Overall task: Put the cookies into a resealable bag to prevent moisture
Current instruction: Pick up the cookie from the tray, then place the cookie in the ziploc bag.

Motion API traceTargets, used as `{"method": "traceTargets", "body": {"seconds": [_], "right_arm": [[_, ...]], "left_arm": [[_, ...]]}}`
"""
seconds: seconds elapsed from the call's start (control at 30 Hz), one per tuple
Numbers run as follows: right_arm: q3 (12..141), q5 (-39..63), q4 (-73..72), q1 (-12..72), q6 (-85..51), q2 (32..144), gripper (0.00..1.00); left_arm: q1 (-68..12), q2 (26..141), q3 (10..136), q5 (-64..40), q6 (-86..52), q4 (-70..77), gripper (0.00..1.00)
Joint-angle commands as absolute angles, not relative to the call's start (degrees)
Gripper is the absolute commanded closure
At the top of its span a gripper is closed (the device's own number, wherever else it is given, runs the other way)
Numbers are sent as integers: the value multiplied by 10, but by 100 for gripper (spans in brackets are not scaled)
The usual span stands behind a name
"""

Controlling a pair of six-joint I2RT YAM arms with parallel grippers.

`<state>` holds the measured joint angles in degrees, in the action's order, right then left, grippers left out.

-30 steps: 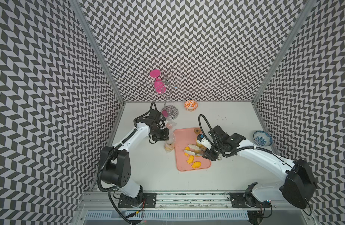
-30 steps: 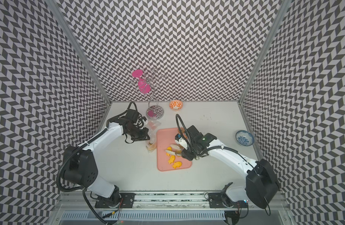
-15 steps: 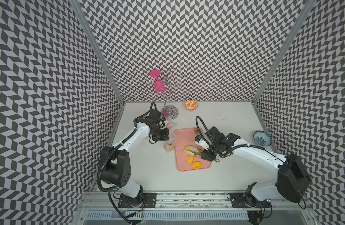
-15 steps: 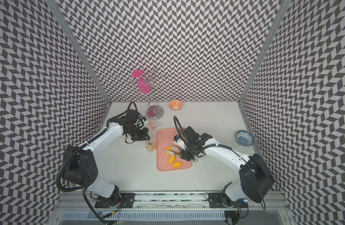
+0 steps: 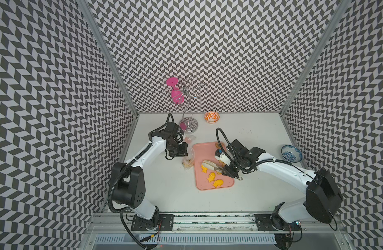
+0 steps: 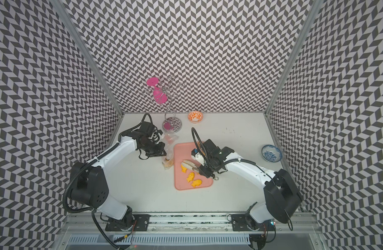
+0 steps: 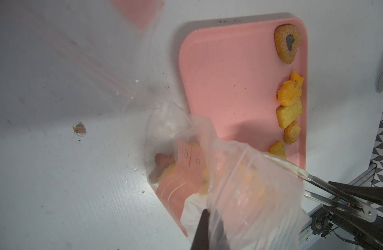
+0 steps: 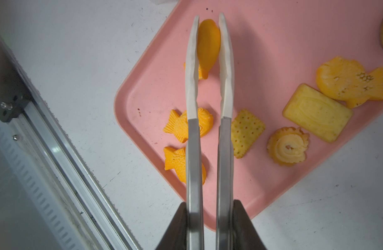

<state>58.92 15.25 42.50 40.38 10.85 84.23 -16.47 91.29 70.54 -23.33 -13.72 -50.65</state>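
The bench (image 5: pixel 164 194) is steady. Mid-frame, the tray (image 5: pixel 204 151) carries the loose cookies (image 8: pixel 316 112), and more sit in the bag (image 5: pixel 188 161) to its left, held open by the left claw (image 5: pixel 179 151). The right claw (image 8: pixel 210 223), gripping tongs (image 8: pixel 191 65), has just squeezed them narrow around one fish (image 8: pixel 208 41): the next transfer looks ready.

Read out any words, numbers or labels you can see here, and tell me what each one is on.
Pink panel on the resealable bag: dark printed marks, possibly digits, too blurred through the plastic to read.
No text shows on the cookies, pink tray, tongs, orange bowl or blue bowl.
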Motion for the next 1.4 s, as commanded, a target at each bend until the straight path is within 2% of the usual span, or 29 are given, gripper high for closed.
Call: {"method": "traceTargets", "body": {"seconds": [0.0, 0.47, 0.7, 0.87, 1.37], "right_arm": [[613, 181, 390, 407, 100, 822, 77], [661, 204, 404, 357, 94, 774, 81], [700, 281, 347, 343, 58, 762, 81], [696, 336, 285, 345, 31, 777, 81], [699, 330, 296, 359, 68, 833, 77]], "left_arm": [[-168, 908, 704, -230, -130, -501, 100], [-168, 911, 712, -234, -130, -500, 100], [-170, 910, 719, -233, -129, -506, 100], [-170, 905, 725, -235, -132, -511, 100], [-162, 888, 731, -241, -137, -524, 100]]}}
